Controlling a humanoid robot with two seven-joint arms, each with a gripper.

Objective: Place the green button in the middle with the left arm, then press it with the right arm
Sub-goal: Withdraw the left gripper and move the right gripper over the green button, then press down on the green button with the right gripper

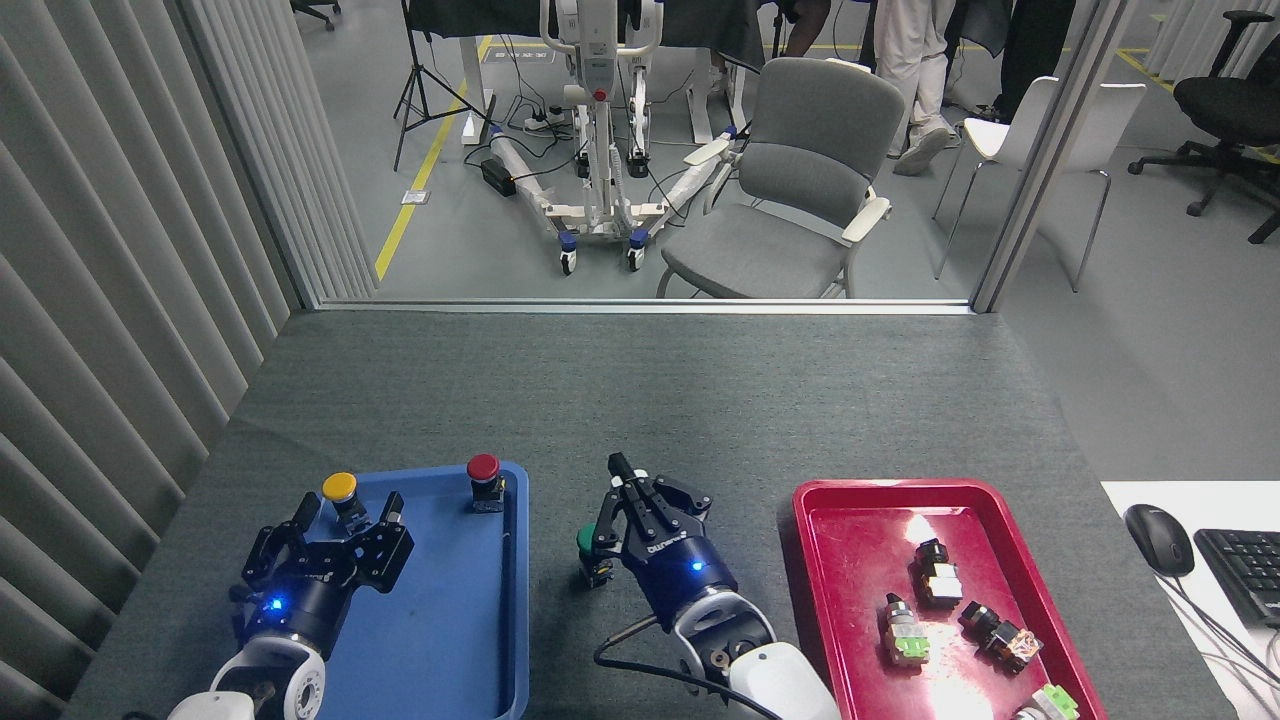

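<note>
1. Nearest the camera, the left gripper hangs over the blue tray with its fingers spread and empty.
2. Between that tray and the red tray, the right gripper, fingers drawn together and empty, covers a small part of the green button on the dark tabletop.
3. Farther back in the blue tray stand the yellow button and red button.

The only lettering close enough to notice is a short line of white characters printed on the black body of the right arm's hand, just above its blue light. It appears upside down from the head view and is too small to read. Nothing else carries legible text, labels or numbers.
</note>
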